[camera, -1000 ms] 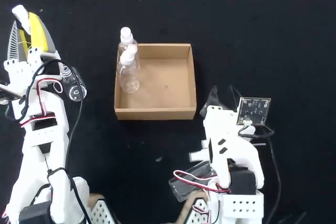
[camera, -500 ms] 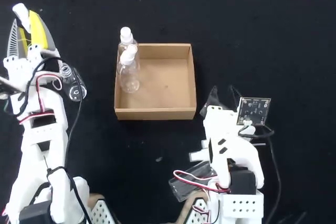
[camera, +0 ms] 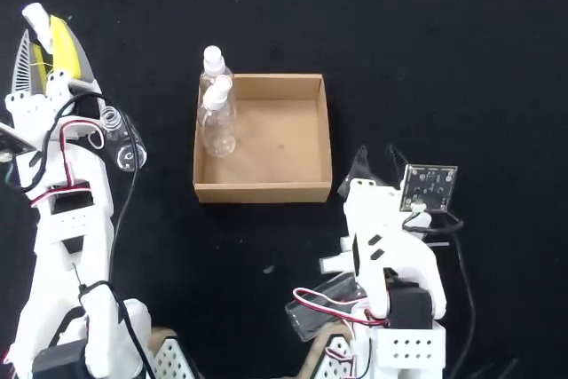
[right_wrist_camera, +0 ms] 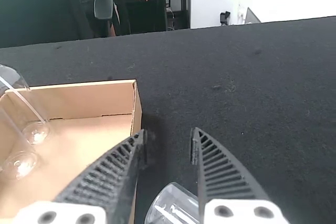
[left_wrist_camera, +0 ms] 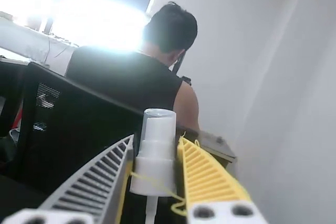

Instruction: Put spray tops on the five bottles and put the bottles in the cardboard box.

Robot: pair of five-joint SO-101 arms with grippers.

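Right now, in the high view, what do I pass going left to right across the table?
Left arm's yellow and grey fingers shut on a white spray top → clear uncapped plastic bottle standing on the black table → brown cardboard box, two capped clear bottles at its left wall → right arm's black fingers.

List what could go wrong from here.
1. The left gripper pinches the spray top by its lower part only, with the tube hanging below. It may tilt or slip on the way to a bottle.
2. The uncapped bottle stands close beside the left arm. A swing of the arm could knock it away.
3. Two capped bottles crowd the left wall of the box, so a bottle dropped there might hit them.
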